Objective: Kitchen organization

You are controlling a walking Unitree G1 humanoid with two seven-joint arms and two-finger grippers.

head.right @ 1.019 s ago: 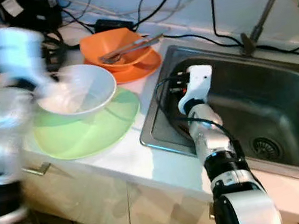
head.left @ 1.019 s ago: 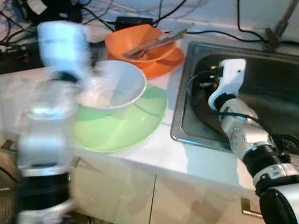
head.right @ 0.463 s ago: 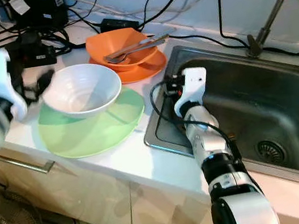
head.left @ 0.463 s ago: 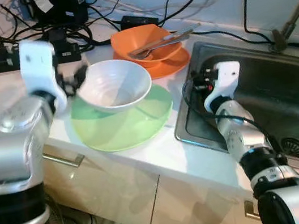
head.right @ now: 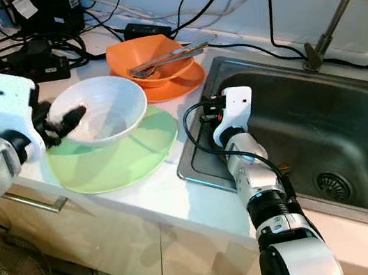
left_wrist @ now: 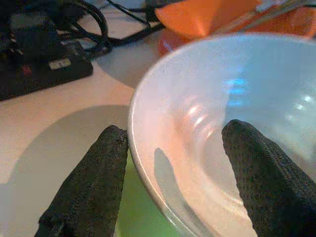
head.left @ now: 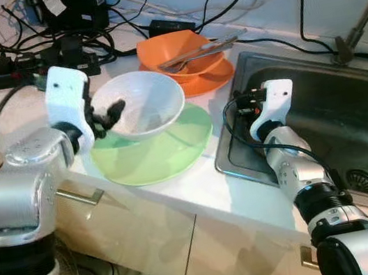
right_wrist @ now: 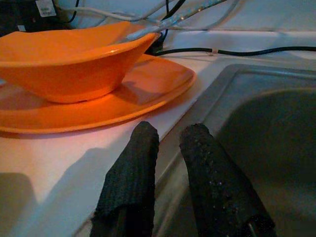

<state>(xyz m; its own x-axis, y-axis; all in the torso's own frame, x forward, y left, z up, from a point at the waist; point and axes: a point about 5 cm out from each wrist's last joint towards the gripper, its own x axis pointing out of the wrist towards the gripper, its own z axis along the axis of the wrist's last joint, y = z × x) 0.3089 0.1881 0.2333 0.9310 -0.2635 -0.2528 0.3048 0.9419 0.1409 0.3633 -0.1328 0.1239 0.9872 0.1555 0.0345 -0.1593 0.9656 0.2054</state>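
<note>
- White bowl point(head.left: 143, 104) sits tilted on the green plate point(head.left: 154, 149), on the pale counter point(head.left: 199, 184) left of the sink point(head.left: 350, 117).
- Left gripper point(left_wrist: 173, 148) is at the bowl's near-left rim, fingers point(left_wrist: 94, 187) spread apart: one outside the rim, the other inside the bowl. From the wrist view the rim passes between them; whether they press on it cannot be told.
- Green plate lies flat near the counter's front edge, with the bowl resting on its back-left part.
- Orange bowl point(head.left: 180, 50) stands on an orange plate point(right_wrist: 98, 98) just behind the green plate, close to the sink's corner. Metal utensils point(head.left: 198, 50) lie across the orange bowl.
- Right gripper point(right_wrist: 168, 143) hovers over the sink's left rim, pointing toward the orange plate, its two fingers point(right_wrist: 133, 168) close together with a narrow gap and nothing between them.
- Black cables point(head.left: 29, 54) and a power strip point(head.left: 0, 73) clutter the back-left of the counter; more cables run along the wall behind the sink.
- Steel sink has a drain point(head.left: 357, 179) at its bottom, and a tap's stem point(head.left: 355, 17) rises at its back edge.
</note>
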